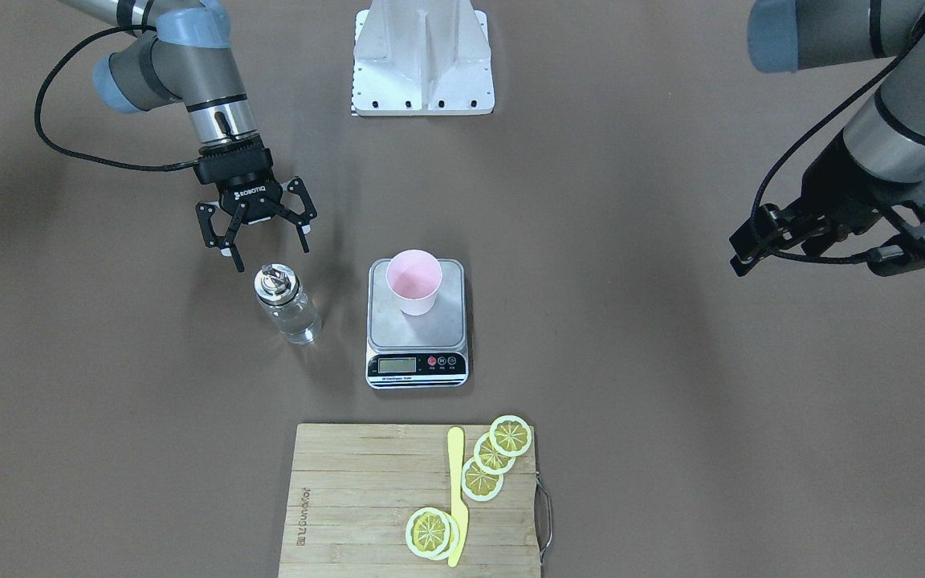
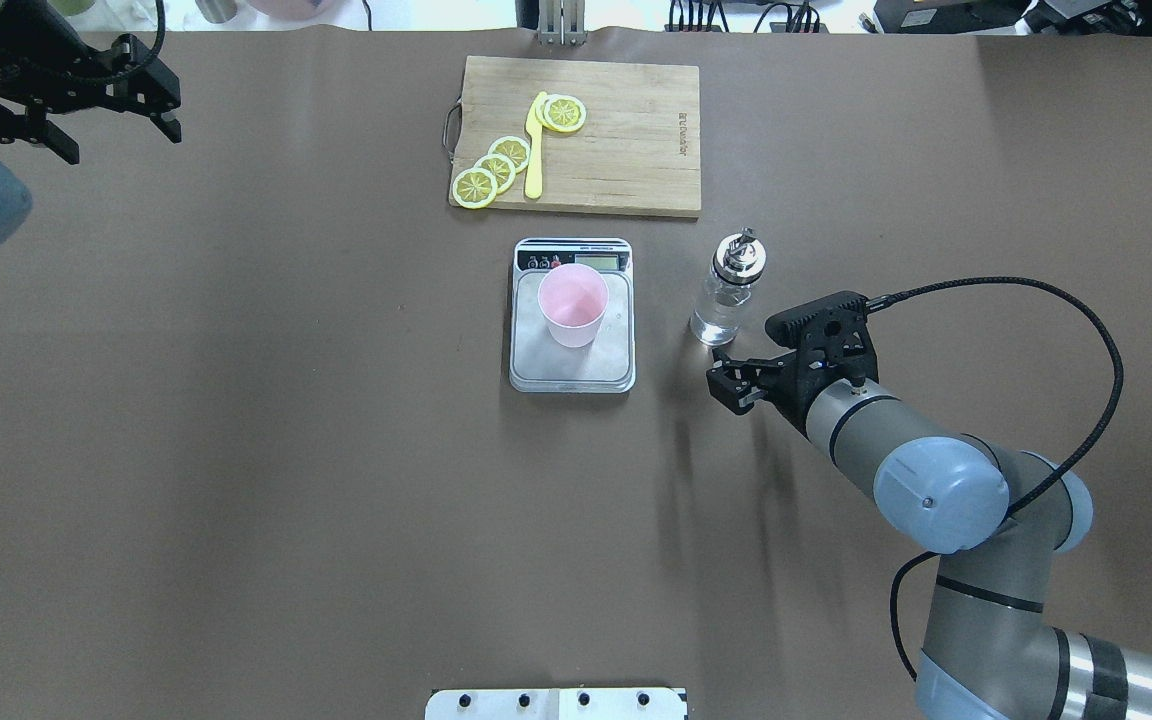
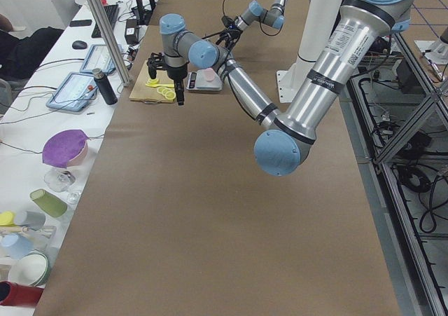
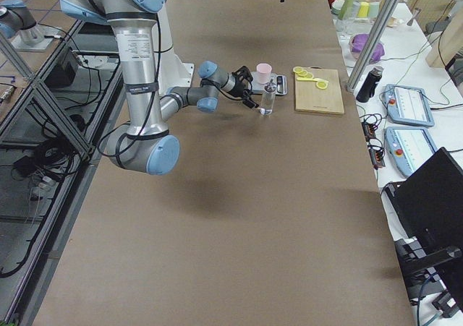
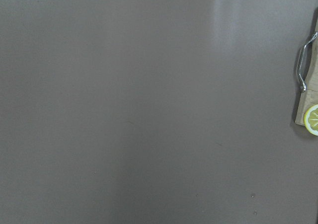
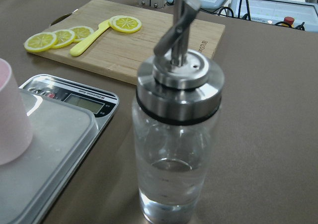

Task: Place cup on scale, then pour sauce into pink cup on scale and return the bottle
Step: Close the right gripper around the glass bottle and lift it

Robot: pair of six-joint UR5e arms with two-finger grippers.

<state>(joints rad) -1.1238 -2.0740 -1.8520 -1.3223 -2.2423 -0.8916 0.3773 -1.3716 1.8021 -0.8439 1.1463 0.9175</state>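
Right pincer (image 1: 268, 247): released, jaws spread, near bottle (image 1: 289, 309), not touching.
Grasp advice: should close on the glass body, keeping it upright.
Cup (image 1: 413, 281): seated on scale (image 1: 450, 321).

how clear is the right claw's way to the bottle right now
Probably clear, yes. The right claw is open and sits just short of the bottle, with nothing between them; the cup on the scale stands off to one side.
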